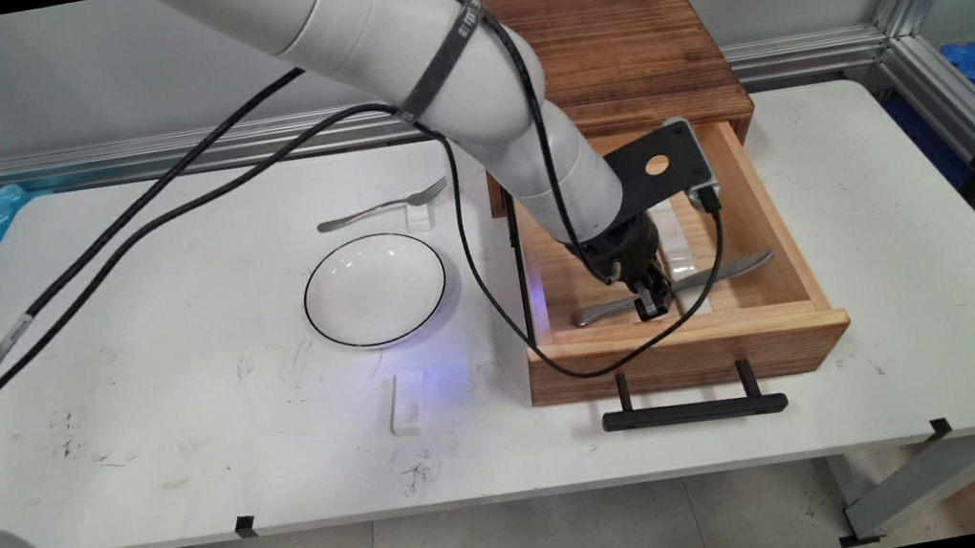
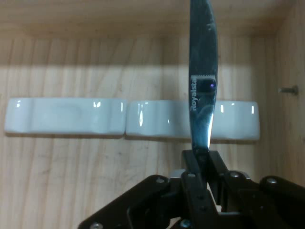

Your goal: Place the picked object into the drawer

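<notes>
Main view: right of centre, the black two-finger gripper (image 1: pixel 654 299) reaches into the open wooden drawer (image 1: pixel 687 350), clamped on a silver metal table knife (image 1: pixel 738 266). Hand view: the knife (image 2: pixel 202 86) crosses the right one of two white ceramic rests (image 2: pixel 64 117) mid-frame.

Grey wall (image 1: pixel 128 67) behind white table (image 1: pixel 189 473) (scuffed), tiled floor (image 1: pixel 585 540) below.

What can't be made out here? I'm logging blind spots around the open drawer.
- Knife: handle end hidden below the gripper in the hand view; tip cut off by the top edge.
- Drawer: rear part hidden by the arm and black bracket in the main view.
- White rests: partly hidden by the arm in the main view.
</notes>
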Controlling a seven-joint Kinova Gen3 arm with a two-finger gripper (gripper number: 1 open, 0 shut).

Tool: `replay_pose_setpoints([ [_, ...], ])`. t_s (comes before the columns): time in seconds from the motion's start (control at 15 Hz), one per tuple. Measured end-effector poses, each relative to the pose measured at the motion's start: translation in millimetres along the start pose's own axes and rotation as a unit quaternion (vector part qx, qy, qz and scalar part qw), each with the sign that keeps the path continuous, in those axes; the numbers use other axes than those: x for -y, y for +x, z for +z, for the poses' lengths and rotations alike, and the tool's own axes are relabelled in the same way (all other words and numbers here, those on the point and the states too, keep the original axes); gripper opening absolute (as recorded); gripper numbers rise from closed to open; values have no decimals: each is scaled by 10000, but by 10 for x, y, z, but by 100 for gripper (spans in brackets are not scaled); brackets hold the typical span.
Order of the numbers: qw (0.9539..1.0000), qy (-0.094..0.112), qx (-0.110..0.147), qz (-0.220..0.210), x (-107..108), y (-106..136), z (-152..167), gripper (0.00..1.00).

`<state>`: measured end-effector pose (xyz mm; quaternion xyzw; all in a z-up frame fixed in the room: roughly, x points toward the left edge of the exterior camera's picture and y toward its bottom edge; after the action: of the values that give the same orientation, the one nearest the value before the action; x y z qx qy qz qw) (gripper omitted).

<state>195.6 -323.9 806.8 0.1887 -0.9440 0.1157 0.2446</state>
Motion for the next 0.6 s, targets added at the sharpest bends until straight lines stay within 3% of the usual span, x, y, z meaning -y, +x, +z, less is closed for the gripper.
replay_pose_setpoints([
  [0.53,10000,3,-60,38,29,-10,14,0],
  [0.6,10000,5,-71,41,34,-10,16,100],
])
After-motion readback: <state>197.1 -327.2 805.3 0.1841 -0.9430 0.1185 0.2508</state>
